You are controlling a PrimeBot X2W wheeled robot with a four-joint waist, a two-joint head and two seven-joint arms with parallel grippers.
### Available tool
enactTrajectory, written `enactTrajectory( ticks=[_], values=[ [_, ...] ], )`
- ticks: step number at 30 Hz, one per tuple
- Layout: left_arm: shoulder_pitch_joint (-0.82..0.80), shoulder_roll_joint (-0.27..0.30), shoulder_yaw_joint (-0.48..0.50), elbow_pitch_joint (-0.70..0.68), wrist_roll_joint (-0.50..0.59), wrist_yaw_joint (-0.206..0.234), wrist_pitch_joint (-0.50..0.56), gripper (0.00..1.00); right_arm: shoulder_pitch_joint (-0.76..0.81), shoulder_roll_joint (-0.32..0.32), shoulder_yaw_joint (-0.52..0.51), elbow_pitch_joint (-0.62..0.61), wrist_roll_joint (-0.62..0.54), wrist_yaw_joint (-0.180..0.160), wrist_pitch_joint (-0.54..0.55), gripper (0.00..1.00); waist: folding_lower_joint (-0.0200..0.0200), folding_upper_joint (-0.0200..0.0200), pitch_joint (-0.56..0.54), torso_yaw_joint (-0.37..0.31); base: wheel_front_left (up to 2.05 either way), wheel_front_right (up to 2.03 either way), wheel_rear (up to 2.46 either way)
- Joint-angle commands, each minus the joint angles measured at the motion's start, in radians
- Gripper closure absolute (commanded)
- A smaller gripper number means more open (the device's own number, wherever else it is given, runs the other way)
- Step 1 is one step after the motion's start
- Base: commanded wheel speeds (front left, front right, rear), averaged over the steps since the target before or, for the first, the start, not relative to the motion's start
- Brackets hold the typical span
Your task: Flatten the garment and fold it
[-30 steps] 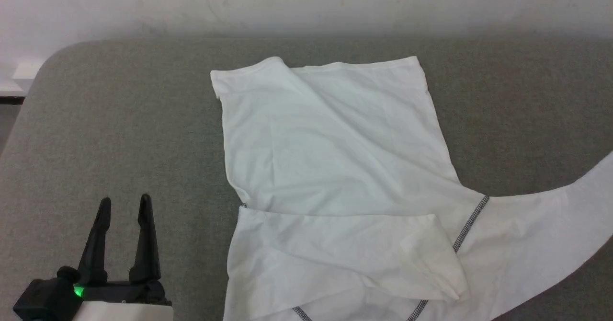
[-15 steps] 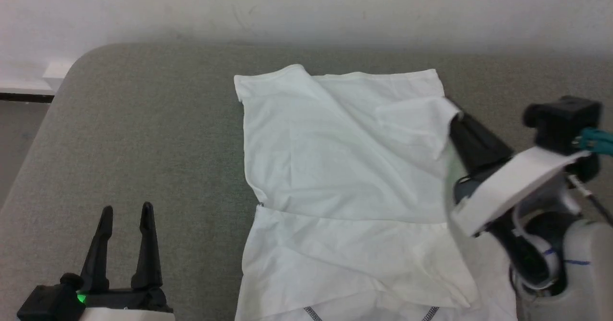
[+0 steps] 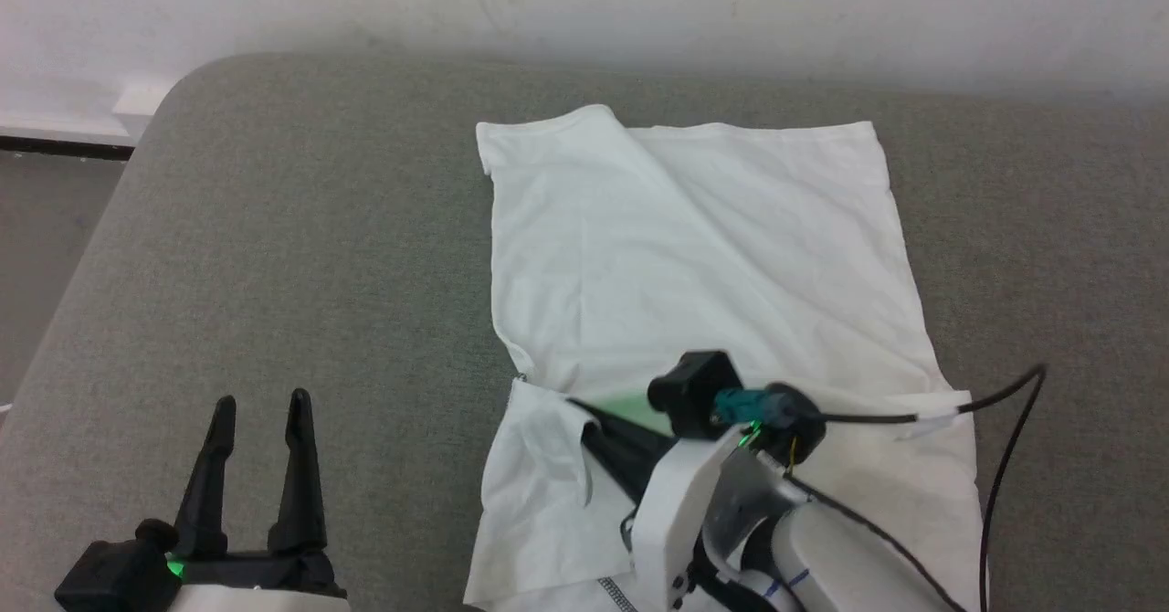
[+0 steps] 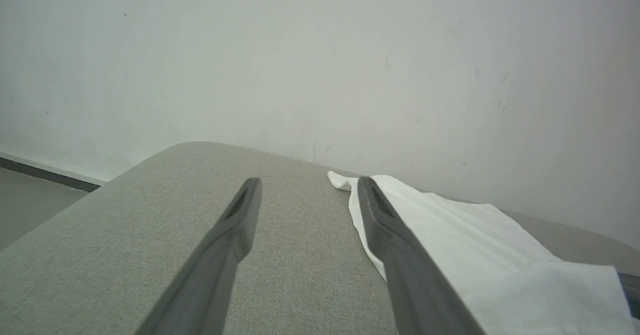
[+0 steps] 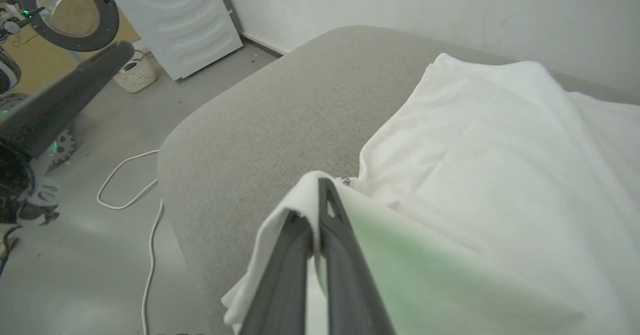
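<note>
The white garment (image 3: 694,256) lies spread on the grey cushioned surface (image 3: 301,228), hem at the far side. A short run of dark zigzag stitching (image 3: 621,596) shows at its near edge. My right gripper (image 3: 577,408) is over the garment's near left part, shut on a fold of white sleeve fabric; in the right wrist view the cloth (image 5: 295,205) wraps over the closed fingertips (image 5: 324,195). My left gripper (image 3: 260,406) stands open at the lower left, off the garment, nothing between its fingers (image 4: 240,220). The garment's edge (image 4: 450,235) lies just right of it.
A pale wall (image 3: 584,0) runs behind the surface, whose rounded left corner (image 3: 173,91) drops to the floor. On the floor to that side stand a white appliance (image 5: 175,15), a small basket (image 5: 134,75) and a loose white cable (image 5: 130,175). A black cable (image 3: 1005,448) trails from my right arm.
My right arm has come in from the right, carrying the long sleeve across the garment to its near left side. The head camera has shifted. My left gripper has stayed open in place.
</note>
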Motion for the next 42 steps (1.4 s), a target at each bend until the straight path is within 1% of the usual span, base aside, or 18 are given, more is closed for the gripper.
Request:
enactTrajectory(
  ticks=[1,4,7,8,9,10,11,14,19,22,25,26,29,33,39,42],
  values=[
    [-0.008,-0.004,-0.003,0.006,-0.009,0.007,-0.003,0.00,-0.016,0.003,0.029,0.039,0.001,-0.001,-0.024,1.00,-0.0001,-0.0001,0.007,0.009,0.00,0.00,0.00],
    [-0.015,-0.007,-0.009,0.015,-0.009,0.007,-0.004,0.00,-0.035,0.004,0.103,0.158,-0.006,-0.001,-0.061,1.00,-0.0001,-0.0001,0.010,0.020,0.00,0.00,0.00],
    [-0.024,-0.011,-0.018,0.024,-0.008,0.006,-0.004,0.00,-0.054,0.004,0.154,0.266,0.011,-0.001,-0.090,1.00,-0.0001,-0.0001,0.010,0.032,0.00,0.00,0.00],
    [-0.026,-0.011,-0.020,0.027,-0.008,0.006,-0.004,0.00,-0.062,0.004,0.166,0.292,0.019,-0.001,-0.104,0.82,-0.0001,-0.0001,0.010,0.035,0.00,0.00,0.00],
    [-0.029,-0.012,-0.023,0.029,-0.007,0.006,-0.005,0.00,-0.068,0.004,0.170,0.318,0.030,-0.001,-0.119,0.57,-0.0001,-0.0001,0.010,0.037,0.00,0.00,0.00],
    [-0.031,-0.013,-0.025,0.032,-0.007,0.005,-0.005,0.00,-0.077,0.004,0.175,0.343,0.038,-0.001,-0.129,0.07,-0.0001,-0.0001,0.010,0.038,0.00,0.00,0.00],
    [-0.033,-0.013,-0.026,0.034,-0.007,0.005,-0.005,0.00,-0.086,0.004,0.182,0.362,0.045,-0.001,-0.140,0.00,-0.0001,-0.0001,0.011,0.039,0.00,0.00,0.00],
    [-0.038,-0.014,-0.029,0.039,-0.006,0.004,-0.005,0.00,-0.113,0.004,0.187,0.386,0.083,-0.001,-0.175,0.00,-0.0001,-0.0001,0.010,0.038,0.00,0.00,0.00],
    [-0.041,-0.013,-0.031,0.038,-0.003,0.004,-0.005,0.00,-0.154,0.004,0.180,0.360,0.174,-0.001,-0.190,0.00,-0.0001,-0.0001,0.012,0.011,0.00,0.00,0.00],
    [-0.040,-0.013,-0.033,0.030,0.001,0.003,-0.006,0.00,-0.168,0.004,0.141,0.324,0.200,-0.001,-0.183,0.00,-0.0001,-0.0001,0.012,-0.011,0.00,0.00,0.00],
    [-0.042,-0.012,-0.030,0.023,0.002,0.003,-0.006,0.00,-0.163,0.004,0.061,0.283,0.174,-0.001,-0.179,0.00,-0.0001,-0.0001,0.013,-0.034,0.00,0.00,0.00],
    [-0.042,-0.012,-0.030,0.023,0.002,0.003,-0.006,0.00,-0.163,0.004,0.061,0.283,0.174,-0.001,-0.179,0.00,-0.0001,-0.0001,0.013,-0.034,0.00,0.00,0.00],
    [-0.043,-0.010,-0.031,0.016,0.003,0.001,-0.006,0.00,-0.130,0.004,-0.055,0.214,0.123,-0.001,-0.177,0.00,-0.0001,-0.0001,0.014,-0.050,0.00,0.00,0.00],
    [-0.043,-0.007,-0.029,0.003,0.004,0.000,-0.006,0.00,-0.037,0.004,-0.250,0.063,0.031,-0.001,-0.187,0.00,-0.0001,-0.0001,0.017,-0.065,0.00,0.00,0.00],
    [-0.041,-0.006,-0.022,-0.028,0.012,-0.005,-0.006,0.00,0.161,0.004,-0.541,-0.208,-0.136,-0.001,-0.277,0.00,-0.0001,-0.0001,0.031,-0.080,0.00,0.00,0.00],
    [-0.036,-0.008,-0.015,-0.048,0.032,-0.008,-0.006,0.00,0.258,0.004,-0.642,-0.269,-0.175,-0.001,-0.334,0.00,-0.0001,-0.0001,0.034,-0.091,0.00,0.00,0.00]
  ],
)
